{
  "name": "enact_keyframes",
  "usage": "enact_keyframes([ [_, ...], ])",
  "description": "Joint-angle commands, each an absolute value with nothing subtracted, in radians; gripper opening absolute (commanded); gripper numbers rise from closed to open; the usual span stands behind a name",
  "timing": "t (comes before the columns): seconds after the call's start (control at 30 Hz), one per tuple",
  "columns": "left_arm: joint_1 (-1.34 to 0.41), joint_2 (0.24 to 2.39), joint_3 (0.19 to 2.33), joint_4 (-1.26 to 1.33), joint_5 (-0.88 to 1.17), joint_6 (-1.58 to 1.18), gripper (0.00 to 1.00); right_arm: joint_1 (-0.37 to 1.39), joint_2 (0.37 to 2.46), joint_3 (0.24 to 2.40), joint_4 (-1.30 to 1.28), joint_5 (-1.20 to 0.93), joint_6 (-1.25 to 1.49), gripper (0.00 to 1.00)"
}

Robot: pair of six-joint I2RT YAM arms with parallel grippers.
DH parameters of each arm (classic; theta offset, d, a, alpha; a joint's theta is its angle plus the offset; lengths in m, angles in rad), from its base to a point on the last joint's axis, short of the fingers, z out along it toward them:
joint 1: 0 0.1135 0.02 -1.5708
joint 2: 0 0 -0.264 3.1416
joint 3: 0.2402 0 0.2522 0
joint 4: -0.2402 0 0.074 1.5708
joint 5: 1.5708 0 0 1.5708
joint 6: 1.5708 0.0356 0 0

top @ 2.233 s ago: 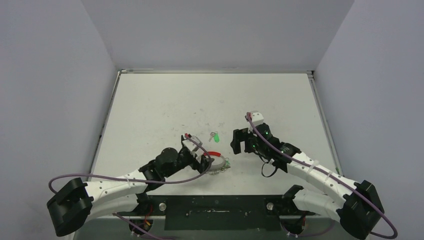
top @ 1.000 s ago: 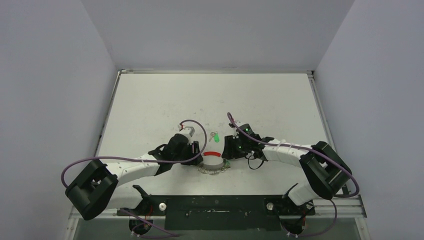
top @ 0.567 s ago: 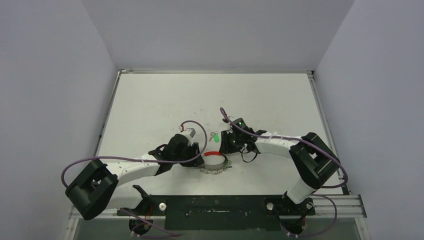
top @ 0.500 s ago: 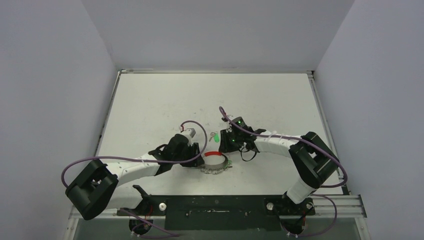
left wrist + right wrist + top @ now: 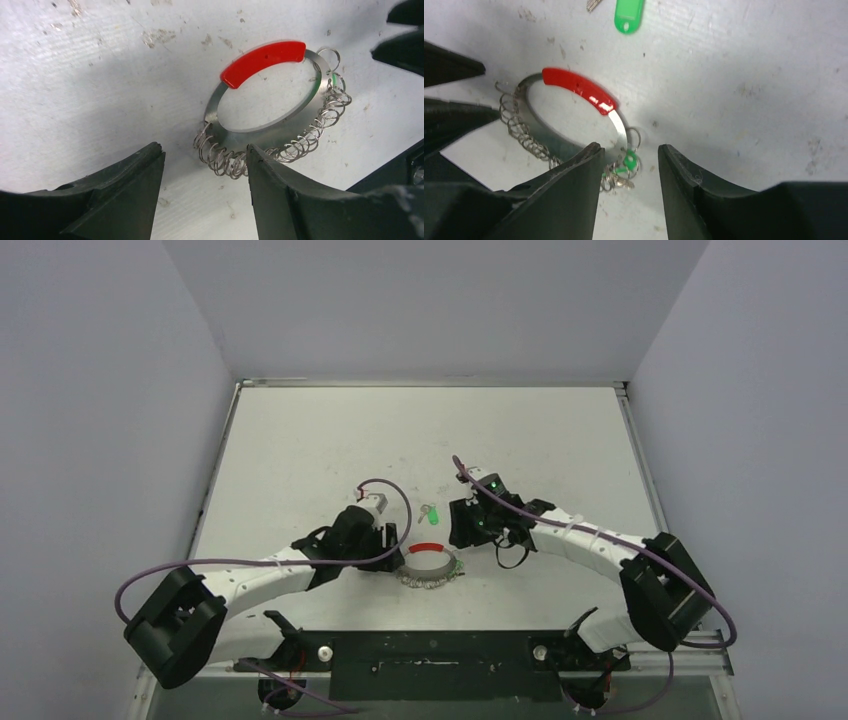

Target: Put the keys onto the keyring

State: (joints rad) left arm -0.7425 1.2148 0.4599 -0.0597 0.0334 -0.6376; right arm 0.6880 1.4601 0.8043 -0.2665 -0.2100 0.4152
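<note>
Sitting low on the white table [image 5: 300,440], both grippers are facing the keyring [image 5: 250,131] from its two sides; the left gripper [image 5: 205,150] is gaping wide and holding nothing; the right gripper [image 5: 629,149] is gaping too, over the ring's edge, empty; the keys [image 5: 629,14] are lying apart, past the red part [image 5: 579,90]; I think one gripper should be pinning the ring while the other is fetching the keys; the little wire loops [image 5: 300,145] may be snagging a finger.
</note>
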Motion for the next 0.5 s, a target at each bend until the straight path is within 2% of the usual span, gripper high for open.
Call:
enact_keyframes([
  [0.0, -0.71, 1.241, 0.547, -0.049, 0.037, -0.552, 0.59, 0.696, 1.329, 0.71, -0.31, -0.237, 0.478, 0.4],
  [0.23, -0.665, 1.439, 0.659, -0.014, 0.201, -0.493, 0.59, 0.775, 1.266, 0.604, -0.253, -0.274, 0.584, 0.15],
  [0.47, -0.666, 1.524, 0.685, 0.028, 0.244, -0.499, 0.54, 0.889, 1.381, 0.608, -0.123, -0.258, 0.656, 0.09],
])
